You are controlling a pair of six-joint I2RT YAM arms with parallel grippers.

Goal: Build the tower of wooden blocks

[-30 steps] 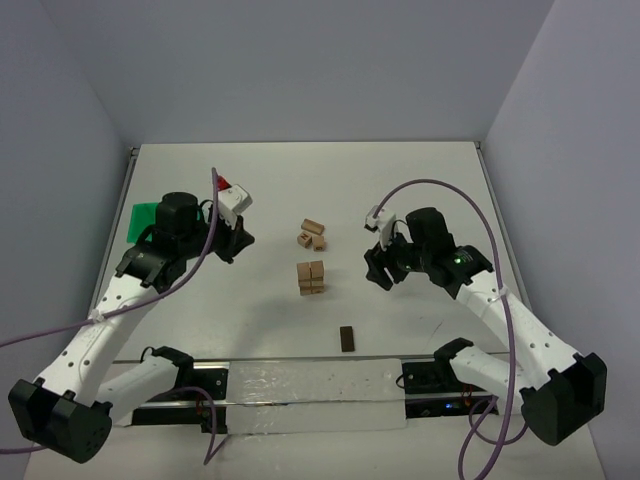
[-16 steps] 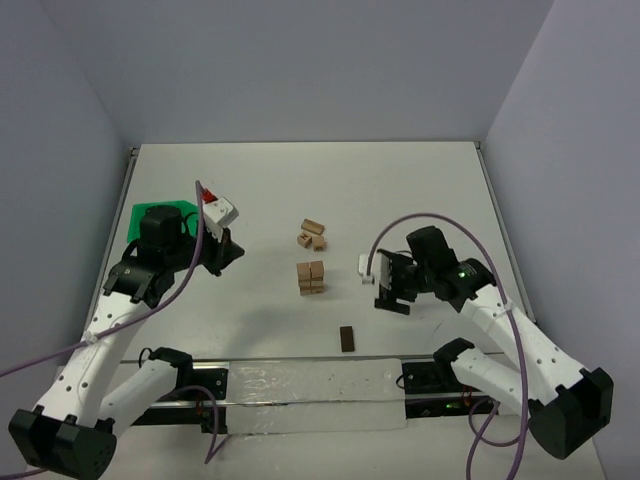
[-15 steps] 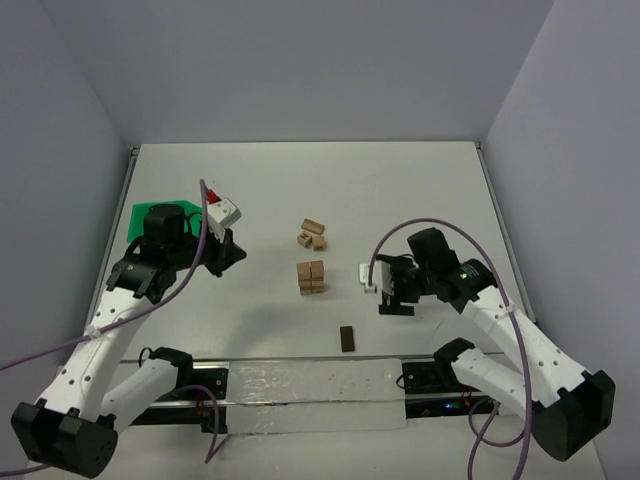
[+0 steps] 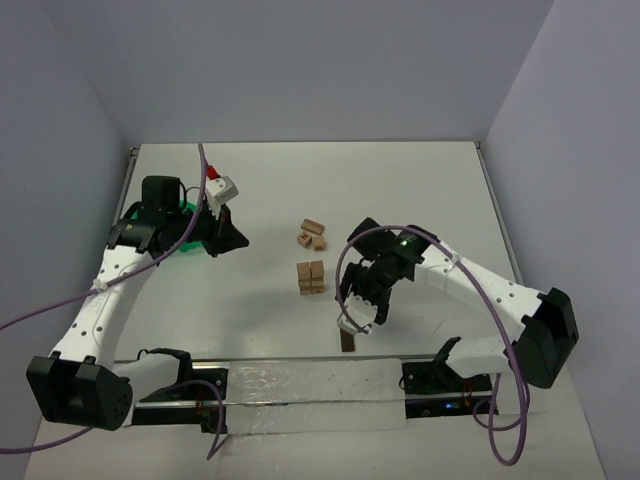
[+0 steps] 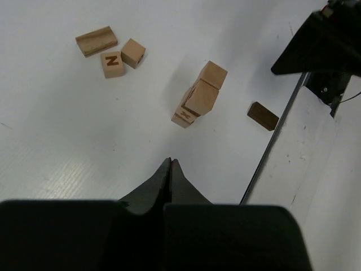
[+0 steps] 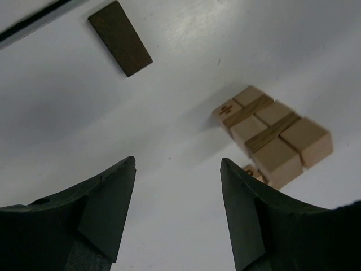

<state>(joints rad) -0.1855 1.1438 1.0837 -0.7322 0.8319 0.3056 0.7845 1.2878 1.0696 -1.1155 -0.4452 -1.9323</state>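
Right jaws: open, empty. The dark block lies ahead of them, upper left of the wrist frame, long axis diagonal. The tower stands mid-table, right of the wrist frame. Left jaws: closed, empty, farther off.

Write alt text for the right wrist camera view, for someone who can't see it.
The right gripper hangs open and empty above a white table. A dark block lies flat at upper left, and the short tower of tan blocks stands at right.
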